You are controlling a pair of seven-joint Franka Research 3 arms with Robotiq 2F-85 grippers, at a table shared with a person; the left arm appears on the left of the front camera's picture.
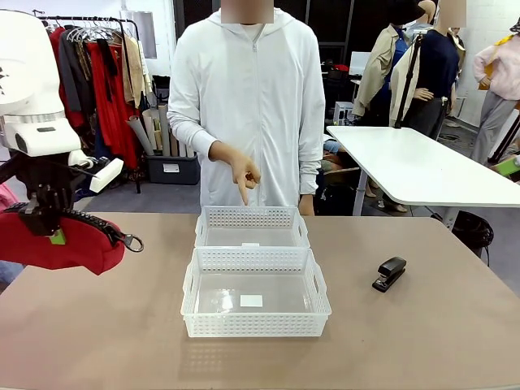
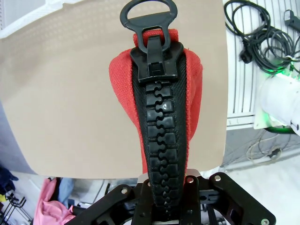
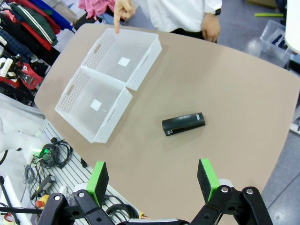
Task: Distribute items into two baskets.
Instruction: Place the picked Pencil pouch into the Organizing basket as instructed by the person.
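Left gripper (image 1: 47,216): closed on the top of the pouch (image 1: 58,244), along its zipper. In the left wrist view the gripper (image 2: 161,204) has the black zipper teeth running up between its fingers.
Pouch: red, hanging under the left gripper above the table (image 1: 97,341) near its left edge. It sags to both sides of the grip. In the wrist view the pouch (image 2: 190,89) points away from the gripper.
Zipper pull (image 1: 132,241): a black ring at the pouch end that faces the baskets; in the wrist view it (image 2: 148,11) sits at the far tip.
Right gripper (image 3: 152,180): jaws wide apart, green pads (image 3: 97,182) facing each other, holding nothing, high over the table.
Stapler (image 3: 183,123): black, lying flat on the table ahead of the right gripper, beyond its pads. From the front the stapler (image 1: 390,273) lies right of the baskets and apart from them.
Near basket (image 1: 256,325) (image 3: 112,124): to the right of the left gripper, with bare tabletop between them; ahead and left of the right gripper.
Far basket (image 1: 248,216): touching the near one on its far side; farther off in the right wrist view (image 3: 145,63).
Person's hand (image 1: 242,172): a finger pointing down over the far basket's far rim, also seen from the right wrist (image 3: 123,9).
Floor: cables (image 2: 253,33) lie beyond the table edge, past the pouch.
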